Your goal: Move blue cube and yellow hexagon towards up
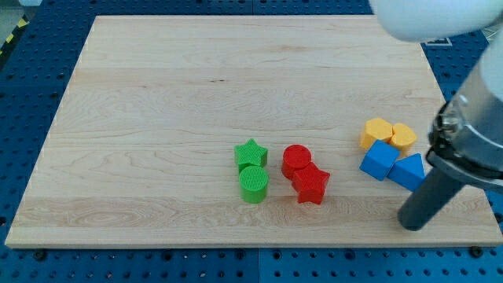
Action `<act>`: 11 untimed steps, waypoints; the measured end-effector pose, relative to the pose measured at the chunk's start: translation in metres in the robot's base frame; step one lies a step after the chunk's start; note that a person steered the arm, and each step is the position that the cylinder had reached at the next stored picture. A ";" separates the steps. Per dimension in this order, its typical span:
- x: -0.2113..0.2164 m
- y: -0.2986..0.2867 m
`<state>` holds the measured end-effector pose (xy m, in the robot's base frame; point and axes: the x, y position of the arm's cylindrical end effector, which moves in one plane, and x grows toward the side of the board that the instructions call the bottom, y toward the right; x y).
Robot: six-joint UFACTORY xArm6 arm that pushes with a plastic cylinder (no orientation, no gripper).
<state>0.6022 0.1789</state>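
Note:
The blue cube (379, 160) lies at the view's right, touching a blue triangular block (409, 170) on its right. The yellow hexagon (376, 132) sits just above the cube, touching a yellow heart-shaped block (403, 137) on its right. My tip (413, 222) rests on the board below and to the right of the blue blocks, a short gap from the triangular block. The rod rises up to the right into the arm, which hides the board's right edge.
A green star (251, 153) and green cylinder (253, 184) sit near the middle bottom. A red cylinder (296, 161) and red star (311, 185) lie just right of them. The wooden board (196, 94) ends close below my tip.

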 end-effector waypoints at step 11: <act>-0.205 0.042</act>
